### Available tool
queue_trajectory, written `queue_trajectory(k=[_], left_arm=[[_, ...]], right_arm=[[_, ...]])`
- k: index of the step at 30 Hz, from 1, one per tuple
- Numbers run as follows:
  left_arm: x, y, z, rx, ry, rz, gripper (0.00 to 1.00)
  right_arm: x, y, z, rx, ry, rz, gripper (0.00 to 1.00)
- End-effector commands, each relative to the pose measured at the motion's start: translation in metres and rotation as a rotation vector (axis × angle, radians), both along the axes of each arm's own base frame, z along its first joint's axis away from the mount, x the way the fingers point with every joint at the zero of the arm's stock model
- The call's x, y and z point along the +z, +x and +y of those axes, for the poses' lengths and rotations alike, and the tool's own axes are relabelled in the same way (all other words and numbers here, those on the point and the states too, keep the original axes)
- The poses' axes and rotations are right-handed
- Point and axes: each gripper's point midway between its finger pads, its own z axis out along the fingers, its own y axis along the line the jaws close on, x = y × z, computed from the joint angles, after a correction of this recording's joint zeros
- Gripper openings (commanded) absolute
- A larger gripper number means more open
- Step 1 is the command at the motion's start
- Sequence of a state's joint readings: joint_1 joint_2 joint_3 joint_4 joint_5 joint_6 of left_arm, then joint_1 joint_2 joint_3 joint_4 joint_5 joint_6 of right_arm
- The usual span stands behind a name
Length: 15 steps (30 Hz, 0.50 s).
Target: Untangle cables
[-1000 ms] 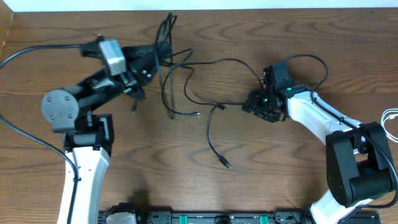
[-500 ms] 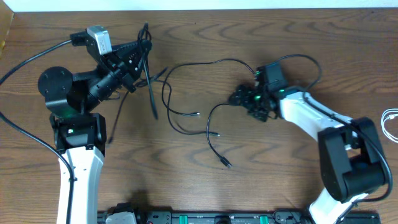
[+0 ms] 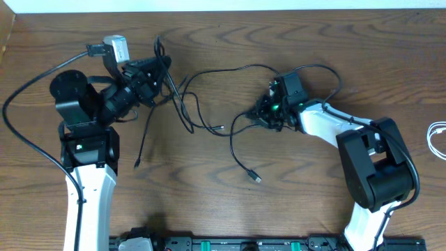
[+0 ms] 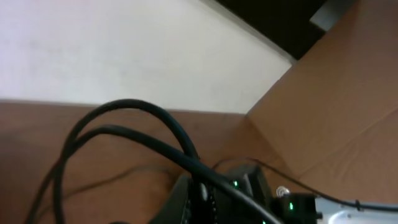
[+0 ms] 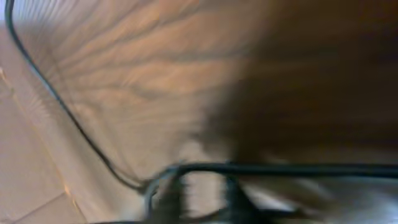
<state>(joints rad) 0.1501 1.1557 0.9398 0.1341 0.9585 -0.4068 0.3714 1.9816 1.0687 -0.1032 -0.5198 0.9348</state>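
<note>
Two black cables (image 3: 209, 97) lie tangled across the middle of the table. One plug end (image 3: 255, 178) rests near the front. My left gripper (image 3: 157, 71) is at the upper left, shut on a bunch of black cable strands. One strand (image 3: 144, 139) trails down from it. In the left wrist view those strands (image 4: 143, 134) loop close to the lens. My right gripper (image 3: 263, 115) sits low over the cables' right part. In the right wrist view a black cable (image 5: 298, 169) crosses its blurred fingertips (image 5: 180, 196), with a narrow gap between them. The white cable (image 3: 437, 138) lies at the right edge.
The wooden table (image 3: 209, 209) runs to a white wall at the back. A cardboard panel (image 4: 348, 93) stands at one side. Both arm bases (image 3: 87, 181) stand near the front corners, and a black rack (image 3: 230, 244) lines the front edge.
My left gripper pulled its cable bunch to the left, then came back slightly; a strand now trails down. My right gripper slid left along the table onto the cables.
</note>
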Motion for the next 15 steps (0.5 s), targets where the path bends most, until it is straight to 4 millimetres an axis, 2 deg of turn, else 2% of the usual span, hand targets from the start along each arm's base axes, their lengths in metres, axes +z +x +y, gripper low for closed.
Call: queue_trajectory(k=[1,2,5,7,9,10,11,12,15], left_arm=[[-0.010,0.001,0.004,0.021,0.032,0.032,0.08],[-0.019,0.003,0.007,0.044,0.032,0.075,0.08],[-0.046,0.007,0.017,0.122,0.041,0.197,0.08],[-0.065,0.007,0.025,0.174,0.053,0.284,0.08],[-0.081,0.006,0.029,0.199,0.060,0.353,0.08],[-0.091,0.006,0.030,0.211,0.063,0.393,0.08],[-0.094,0.006,0.030,0.210,0.063,0.406,0.08],[-0.103,0.006,0.029,0.204,0.062,0.438,0.08],[-0.127,0.008,0.021,0.196,0.068,0.527,0.08]], right_arm=[[-0.011,0.015,-0.033,-0.022,-0.058,-0.044,0.01],[-0.008,0.021,-0.040,-0.025,-0.062,-0.064,0.01],[0.006,0.041,-0.079,-0.061,-0.120,-0.138,0.01],[0.021,0.054,-0.113,-0.102,-0.178,-0.194,0.01],[0.040,0.064,-0.144,-0.139,-0.235,-0.256,0.01],[0.057,0.071,-0.167,-0.170,-0.276,-0.305,0.01],[0.065,0.074,-0.174,-0.177,-0.289,-0.329,0.01],[0.087,0.079,-0.193,-0.190,-0.315,-0.397,0.01],[0.116,0.076,-0.210,-0.230,-0.315,-0.444,0.02]])
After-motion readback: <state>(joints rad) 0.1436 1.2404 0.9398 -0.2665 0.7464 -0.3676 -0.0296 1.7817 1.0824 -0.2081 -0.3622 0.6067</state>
